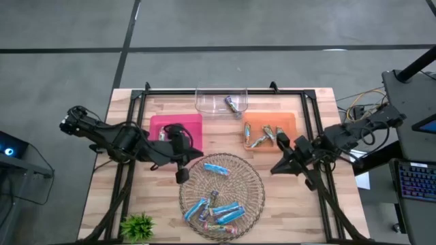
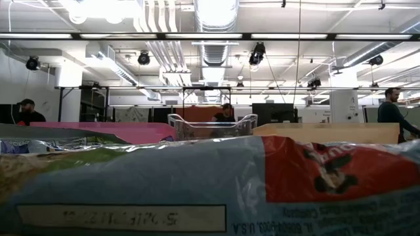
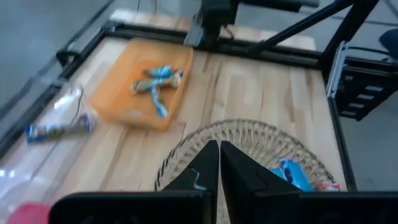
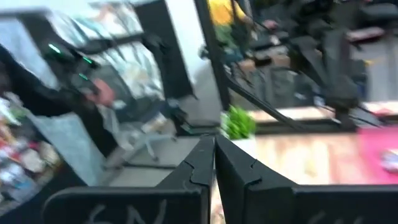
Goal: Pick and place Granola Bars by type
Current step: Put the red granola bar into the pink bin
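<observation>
A: Tabletop (image 1: 157, 204), light wood, seen from above. Round wicker basket (image 1: 253, 178) at the near middle, holding a loose heap of Granola Bars (image 1: 219, 212), mostly blue wrappers. One blue bar lies apart from the heap, toward the basket's far rim.

B: Trays?

A: Three along the far side. Pink tray (image 1: 191, 124) on the left, orange tray (image 1: 289, 122) on the right, clear tray (image 1: 208, 102) between and behind them. Orange tray holds several bars in a small cluster; clear tray holds one or two. The pink one holds at least one, though the arm covers part of it.

B: Left tool?

A: Left tool (image 1: 181, 175) sits at the basket's left rim, just in front of the pink tray. Fingers pressed together, nothing between them; the wrist view shows the tips (image 3: 210, 163) meeting above the wicker.

B: Right tool?

A: Right tool (image 1: 278, 167) hangs near the basket's right edge, in front of the orange tray. Fingers (image 4: 205, 165) closed flat together, empty.

B: Anything else?

A: Small green plant (image 1: 137, 225) at the near left corner. Low view mostly blocked by a wrapper close to the lens.
</observation>
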`<state>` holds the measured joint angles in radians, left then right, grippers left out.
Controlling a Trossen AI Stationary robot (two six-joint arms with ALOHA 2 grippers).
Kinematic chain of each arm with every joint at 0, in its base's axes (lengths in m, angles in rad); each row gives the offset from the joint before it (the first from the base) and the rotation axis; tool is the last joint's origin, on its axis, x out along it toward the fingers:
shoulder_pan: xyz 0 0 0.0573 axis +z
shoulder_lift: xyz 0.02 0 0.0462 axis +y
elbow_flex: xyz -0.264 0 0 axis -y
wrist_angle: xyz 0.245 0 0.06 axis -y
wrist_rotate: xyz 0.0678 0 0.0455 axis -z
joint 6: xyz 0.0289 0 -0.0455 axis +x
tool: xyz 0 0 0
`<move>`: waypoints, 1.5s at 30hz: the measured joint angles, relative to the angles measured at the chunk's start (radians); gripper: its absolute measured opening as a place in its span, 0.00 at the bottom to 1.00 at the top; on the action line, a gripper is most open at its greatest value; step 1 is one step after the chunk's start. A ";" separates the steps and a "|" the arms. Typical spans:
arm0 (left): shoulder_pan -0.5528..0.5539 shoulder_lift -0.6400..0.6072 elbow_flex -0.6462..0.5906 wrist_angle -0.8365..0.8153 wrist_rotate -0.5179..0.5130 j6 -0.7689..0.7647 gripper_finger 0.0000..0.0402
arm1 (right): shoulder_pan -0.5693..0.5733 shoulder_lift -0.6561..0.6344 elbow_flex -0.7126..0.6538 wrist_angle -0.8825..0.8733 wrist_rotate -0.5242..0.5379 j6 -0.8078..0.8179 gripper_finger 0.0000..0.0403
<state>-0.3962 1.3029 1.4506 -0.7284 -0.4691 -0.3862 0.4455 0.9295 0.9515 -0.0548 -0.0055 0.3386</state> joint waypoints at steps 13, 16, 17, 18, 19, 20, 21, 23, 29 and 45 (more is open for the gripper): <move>0.029 0.000 0.000 0.257 0.088 0.264 0.00 | 0.008 -0.014 0.198 -0.336 0.094 -0.135 0.02; 0.061 -0.001 0.000 0.257 0.111 0.278 0.00 | 0.008 -0.026 0.200 -0.344 0.096 -0.158 0.02; 0.074 -0.001 0.000 0.257 0.135 0.281 0.00 | 0.008 -0.034 0.195 -0.346 0.099 -0.164 0.02; 0.090 -0.002 0.000 0.258 0.158 0.283 0.00 | 0.008 -0.042 0.189 -0.358 0.113 -0.164 0.02; 0.105 -0.002 0.000 0.257 0.181 0.284 0.00 | 0.008 -0.049 0.180 -0.367 0.129 -0.164 0.02; 0.118 -0.002 0.000 0.258 0.200 0.288 0.00 | 0.008 -0.057 0.170 -0.368 0.144 -0.164 0.02; 0.131 -0.002 0.000 0.257 0.213 0.294 0.00 | 0.008 -0.064 0.156 -0.369 0.154 -0.164 0.02; 0.156 -0.002 0.000 0.257 0.232 0.307 0.00 | 0.004 -0.081 0.129 -0.373 0.168 -0.161 0.02; 0.213 -0.002 0.000 0.259 0.303 0.309 0.00 | -0.051 -0.132 0.087 -0.368 0.168 -0.159 0.02; 0.240 -0.003 0.000 0.268 0.308 0.302 0.00 | -0.337 -0.164 0.059 -0.409 -0.152 -0.205 0.02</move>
<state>-0.1561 1.2999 1.4506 -0.4606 -0.1613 -0.0841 0.1089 0.7658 1.0103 -0.4638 -0.1575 0.1332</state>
